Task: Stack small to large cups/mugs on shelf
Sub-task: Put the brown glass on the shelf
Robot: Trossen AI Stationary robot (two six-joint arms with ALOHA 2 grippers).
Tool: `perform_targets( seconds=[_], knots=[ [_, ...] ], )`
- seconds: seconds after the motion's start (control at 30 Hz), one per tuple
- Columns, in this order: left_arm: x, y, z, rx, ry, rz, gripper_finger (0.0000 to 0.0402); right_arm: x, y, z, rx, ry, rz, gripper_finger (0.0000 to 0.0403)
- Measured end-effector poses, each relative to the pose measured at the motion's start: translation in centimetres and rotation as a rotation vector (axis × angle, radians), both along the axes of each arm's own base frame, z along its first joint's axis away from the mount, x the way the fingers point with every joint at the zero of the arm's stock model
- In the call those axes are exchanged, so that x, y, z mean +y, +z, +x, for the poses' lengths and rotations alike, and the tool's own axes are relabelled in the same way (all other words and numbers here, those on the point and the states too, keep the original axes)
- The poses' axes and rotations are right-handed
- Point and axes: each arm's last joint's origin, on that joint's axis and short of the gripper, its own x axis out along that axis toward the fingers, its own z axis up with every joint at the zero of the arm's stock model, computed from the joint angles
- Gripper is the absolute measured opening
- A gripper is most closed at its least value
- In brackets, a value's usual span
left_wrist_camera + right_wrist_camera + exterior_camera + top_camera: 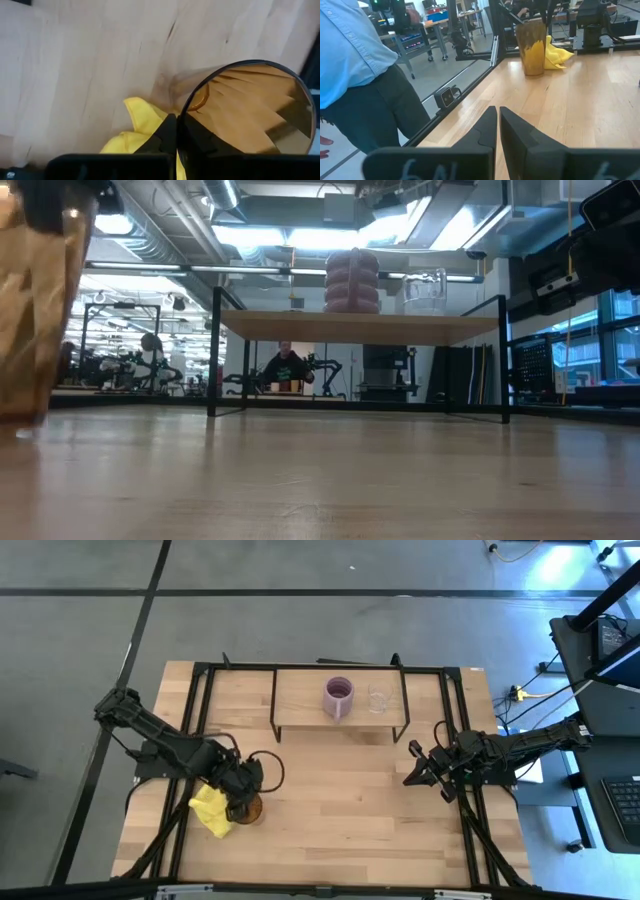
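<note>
The amber ribbed tumbler (247, 810) stands upright on the table near its front left, beside a yellow cloth (211, 812). It also shows in the right wrist view (534, 47) and the low view (35, 300). My left gripper (241, 798) is shut on the tumbler's rim from above. The purple mug (338, 698) and the small clear glass cup (378, 698) stand side by side on the light-wood shelf (300, 690) at the table's far side. My right gripper (413, 765) is shut and empty, at the table's right. My left gripper pinches the tumbler's wall at the rim (186, 107), one finger inside the glass and one outside. The fingers come from above, pointing down. The tumbler is upright, and its base (535, 72) appears to sit on the table.
The yellow cloth (137, 125) lies against the tumbler on its left. A person in a blue shirt (350, 50) stands off the table's edge. Bare tabletop (340, 800) lies between both arms and in front of the shelf's black wire legs (214, 350).
</note>
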Motion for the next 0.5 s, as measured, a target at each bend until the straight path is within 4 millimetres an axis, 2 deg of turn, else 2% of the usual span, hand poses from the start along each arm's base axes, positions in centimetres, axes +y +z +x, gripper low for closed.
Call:
perform_targets(
  seconds=[0.07,0.13,0.33,0.4,0.5],
  knots=[
    [0.7,1.6,0.2,-0.025,0.004,-0.021,0.0003,0.0,0.0,0.0,-0.001,0.0,-0.001,0.0023],
    [1.8,4.3,0.2,-0.059,0.02,-0.034,0.0003,0.0,0.0,0.0,0.0,0.0,0.0,0.0023],
    [6.4,13.7,-0.6,-0.291,0.126,-0.014,0.0002,0.0,0.0,0.0,0.0,0.0,0.0,0.0023],
    [7.9,15.7,-1.6,-0.329,0.168,0.054,0.0002,0.0,0.0,0.0,0.0,0.0,-0.001,0.0023],
    [10.1,17.0,-2.4,-0.351,0.229,0.158,0.0001,0.0,0.0,0.0,0.0,0.0,-0.001,0.0023]
  ],
)
